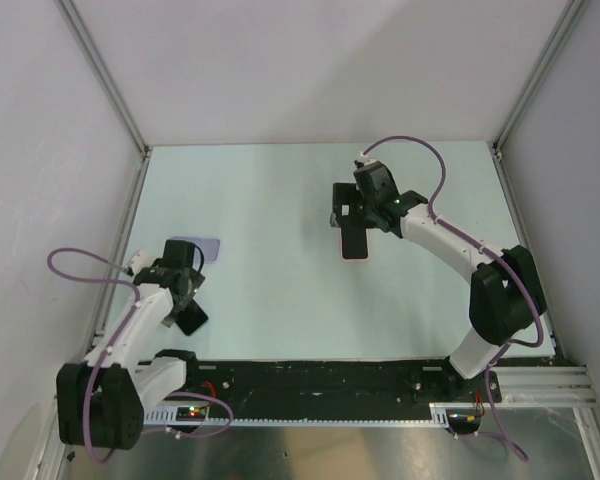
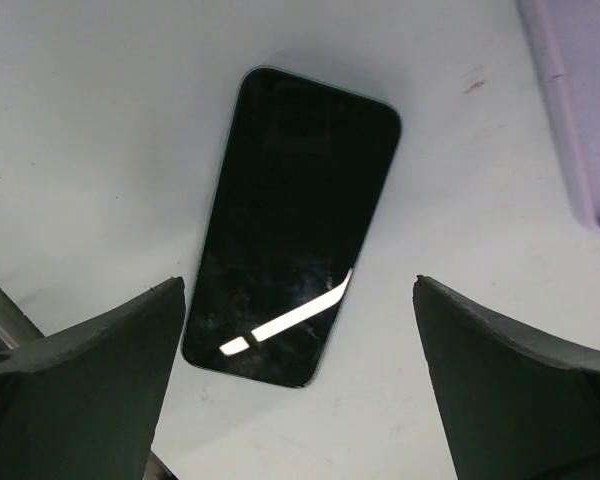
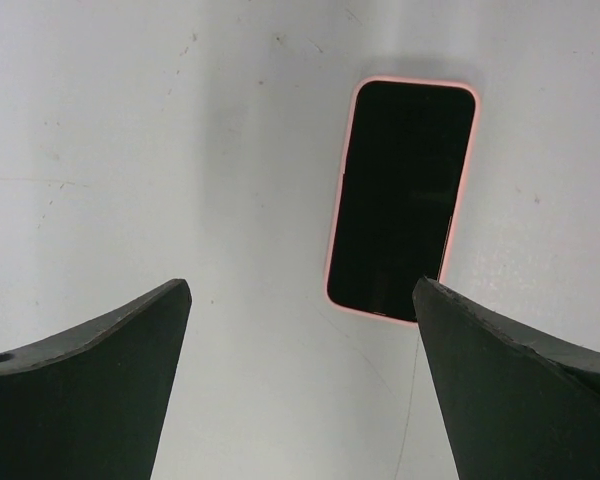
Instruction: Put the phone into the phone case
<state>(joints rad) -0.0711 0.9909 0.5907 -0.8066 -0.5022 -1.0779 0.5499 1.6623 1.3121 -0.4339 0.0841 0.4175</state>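
Observation:
A bare black phone [image 2: 295, 225] lies screen up on the pale table, just ahead of my left gripper [image 2: 300, 285]. That gripper is open, holds nothing and hovers above the phone's near end. In the top view the phone [image 1: 192, 318] lies at the near left, just below the left gripper [image 1: 183, 295]. The empty lilac phone case [image 1: 205, 248] lies a little beyond them; only its edge [image 2: 580, 100] shows in the left wrist view. My right gripper [image 3: 302, 285] is open and empty just right of the middle of the table [image 1: 358, 220].
A second phone [image 1: 355, 243], sitting in a pink case [image 3: 402, 200], lies screen up below the right gripper. White walls with metal posts [image 1: 105, 75] enclose the table. A black rail [image 1: 320, 380] runs along the near edge between the arm bases.

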